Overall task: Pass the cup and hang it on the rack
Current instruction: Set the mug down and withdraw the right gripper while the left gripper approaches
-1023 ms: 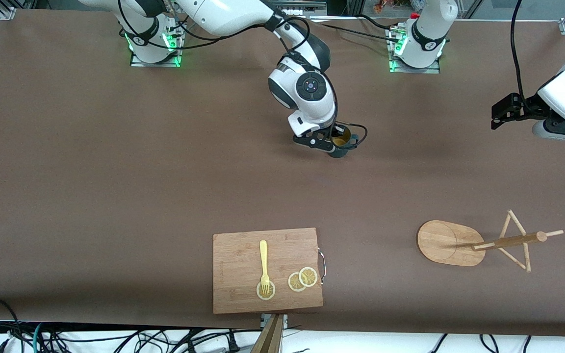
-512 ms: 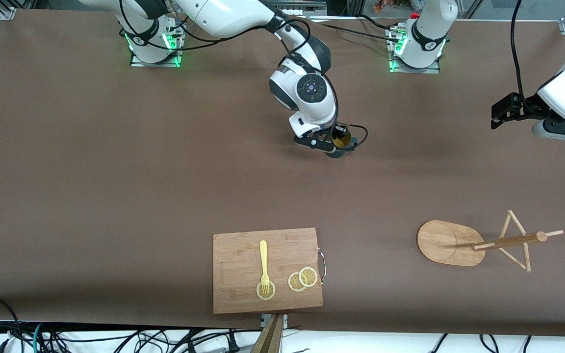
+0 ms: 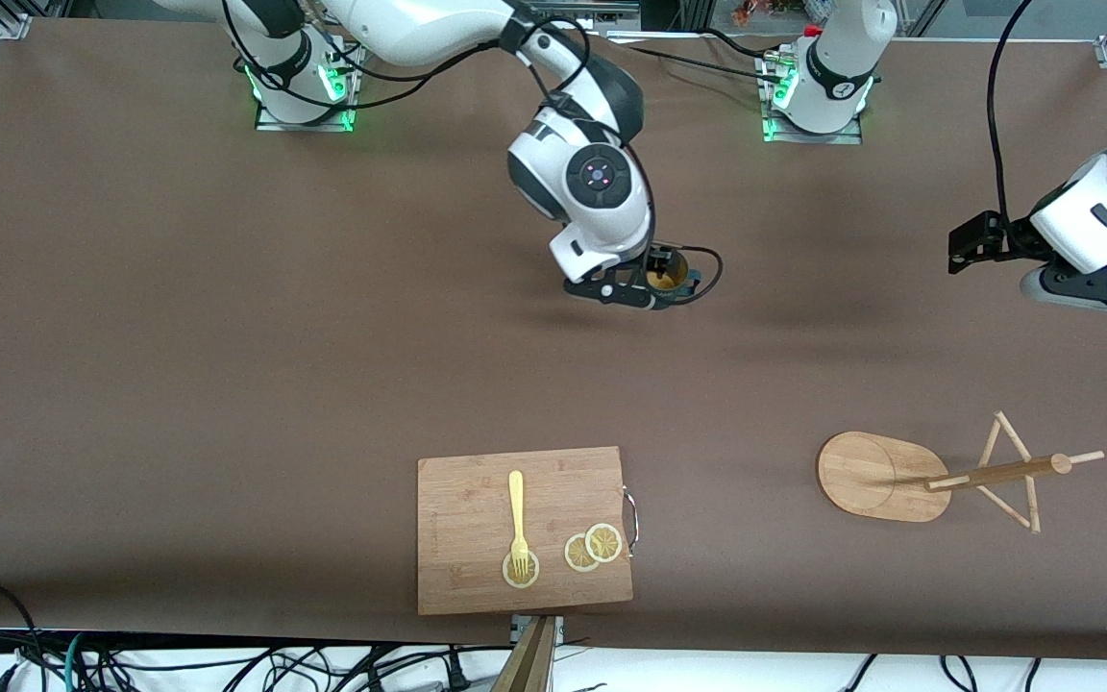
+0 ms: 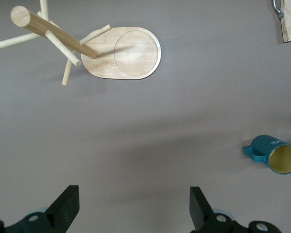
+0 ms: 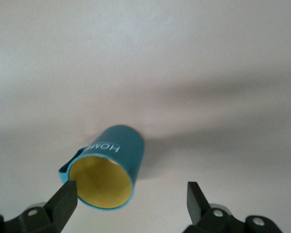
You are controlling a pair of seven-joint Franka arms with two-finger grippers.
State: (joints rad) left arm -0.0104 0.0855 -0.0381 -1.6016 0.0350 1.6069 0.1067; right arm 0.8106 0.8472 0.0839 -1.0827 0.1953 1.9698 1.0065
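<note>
Front view, read from its left edge: the right gripper (image 3: 648, 288) hangs just above the small dark teal ribbed mug with mustard-yellow inside (image 3: 666, 279), which stands on the brown bench (image 3: 227, 336) midway between the two arm bases. Right wrist view: the jaws are spread wide, one fingertip (image 5: 68, 196) at the mug's rim and the other clear of it, so nothing is gripped. Nearer the front camera lie the rectangular wooden cutting board (image 3: 477, 500) with a yellow fork (image 3: 516, 519) and lemon slices (image 3: 592, 548), then the light wooden mug tree with oval bamboo base (image 3: 875, 476), toward the left arm's end. The left gripper (image 3: 976, 240) hovers over bare bench with its jaws apart.

The step in hand is judged to be the handover. To do it well, the right arm should rise straight clear without nudging the mug; the left should close on the mug wall, leaving the small side handle (image 4: 250, 151) free for a peg.
</note>
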